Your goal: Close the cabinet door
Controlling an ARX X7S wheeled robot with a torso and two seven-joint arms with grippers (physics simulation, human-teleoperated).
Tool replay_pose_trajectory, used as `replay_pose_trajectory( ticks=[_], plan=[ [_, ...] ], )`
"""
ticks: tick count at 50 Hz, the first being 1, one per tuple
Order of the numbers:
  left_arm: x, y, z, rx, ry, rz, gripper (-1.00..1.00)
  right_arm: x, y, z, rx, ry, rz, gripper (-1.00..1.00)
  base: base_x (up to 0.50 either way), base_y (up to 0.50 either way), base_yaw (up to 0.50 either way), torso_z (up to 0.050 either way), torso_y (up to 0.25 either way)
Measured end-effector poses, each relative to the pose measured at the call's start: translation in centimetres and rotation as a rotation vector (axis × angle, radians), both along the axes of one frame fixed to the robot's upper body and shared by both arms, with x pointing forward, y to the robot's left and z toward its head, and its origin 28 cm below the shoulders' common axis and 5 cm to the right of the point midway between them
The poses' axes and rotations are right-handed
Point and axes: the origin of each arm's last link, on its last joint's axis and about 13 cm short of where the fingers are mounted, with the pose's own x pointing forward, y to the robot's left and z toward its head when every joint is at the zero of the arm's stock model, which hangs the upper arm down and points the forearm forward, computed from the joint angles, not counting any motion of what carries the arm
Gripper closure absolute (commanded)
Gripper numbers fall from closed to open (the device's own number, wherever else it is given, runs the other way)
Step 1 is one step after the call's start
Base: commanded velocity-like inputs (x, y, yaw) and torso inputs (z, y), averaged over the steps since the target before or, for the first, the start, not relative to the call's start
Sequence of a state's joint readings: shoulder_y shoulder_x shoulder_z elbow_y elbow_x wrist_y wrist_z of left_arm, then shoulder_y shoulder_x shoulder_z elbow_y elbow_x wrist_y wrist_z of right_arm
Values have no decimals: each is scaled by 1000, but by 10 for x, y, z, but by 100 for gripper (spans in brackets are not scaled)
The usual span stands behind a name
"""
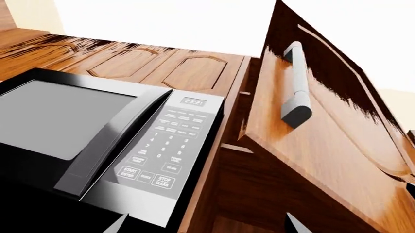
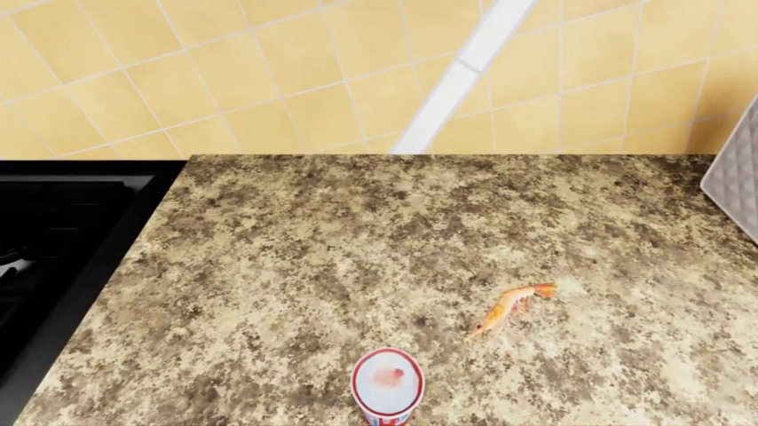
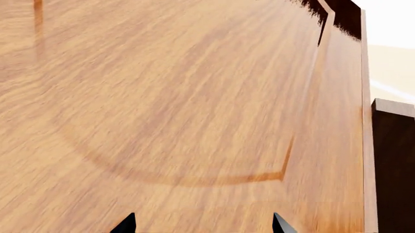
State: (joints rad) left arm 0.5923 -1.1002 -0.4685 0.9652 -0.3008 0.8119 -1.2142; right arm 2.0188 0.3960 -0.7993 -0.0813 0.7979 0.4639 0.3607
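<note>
In the left wrist view the wooden cabinet door (image 1: 324, 150) stands ajar, swung out from its frame, with a grey bar handle (image 1: 296, 87) on its face. The dark cabinet interior (image 1: 259, 194) shows beside it. My left gripper (image 1: 204, 227) is open, its tips apart below the door's handle side and touching nothing. The right wrist view is filled by the door's panel (image 3: 194, 97) seen very close. My right gripper (image 3: 203, 225) is open right at that panel, with nothing between its fingers. Neither gripper shows in the head view.
A silver microwave (image 1: 97, 141) sits beside the cabinet, under closed wooden doors (image 1: 129, 63). In the head view a granite counter (image 2: 355, 240) bears a shrimp (image 2: 509, 306) and a red-and-white can (image 2: 388, 383). A black stove (image 2: 59, 240) lies at its left.
</note>
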Motion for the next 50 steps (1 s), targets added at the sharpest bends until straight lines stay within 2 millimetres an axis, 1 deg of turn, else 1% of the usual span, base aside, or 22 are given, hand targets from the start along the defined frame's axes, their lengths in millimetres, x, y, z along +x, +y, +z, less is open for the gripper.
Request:
replay_pose_trajectory(
  ticks=[14, 23, 26, 30, 34, 40, 45, 50],
  plan=[
    [-3, 28, -22, 77, 73, 143, -100, 45, 13, -1, -21, -37, 53, -100, 3, 1, 0, 1, 0],
    [-1, 41, -33, 96, 120, 213, -100, 84, 23, -2, -22, -37, 97, -100, 5, 2, 1, 0, 0],
    [0, 43, -36, 97, 131, 228, -100, 94, 25, -2, -24, -44, 103, -100, 0, 0, 0, 0, 0],
    [1, 46, -39, 96, 144, 241, -100, 102, 26, -3, -22, -64, 121, -100, 0, 0, 0, 0, 0],
    [2, 48, -42, 95, 154, 250, -100, 111, 26, -7, -11, -128, 161, -100, 0, 0, 0, 0, 0],
    [3, 49, -44, 93, 166, 258, -100, 119, 26, -11, -7, -183, 183, -100, 0, 0, 0, 0, 0],
    [4, 50, -46, 89, 174, 261, -100, 123, 26, -12, -12, -205, 182, -100, 0, 0, 0, 0, 0],
    [6, 50, -49, 86, 183, 262, -100, 117, 25, -15, -24, -164, 161, -100, 0, 0, 0, 0, 0]
  ],
)
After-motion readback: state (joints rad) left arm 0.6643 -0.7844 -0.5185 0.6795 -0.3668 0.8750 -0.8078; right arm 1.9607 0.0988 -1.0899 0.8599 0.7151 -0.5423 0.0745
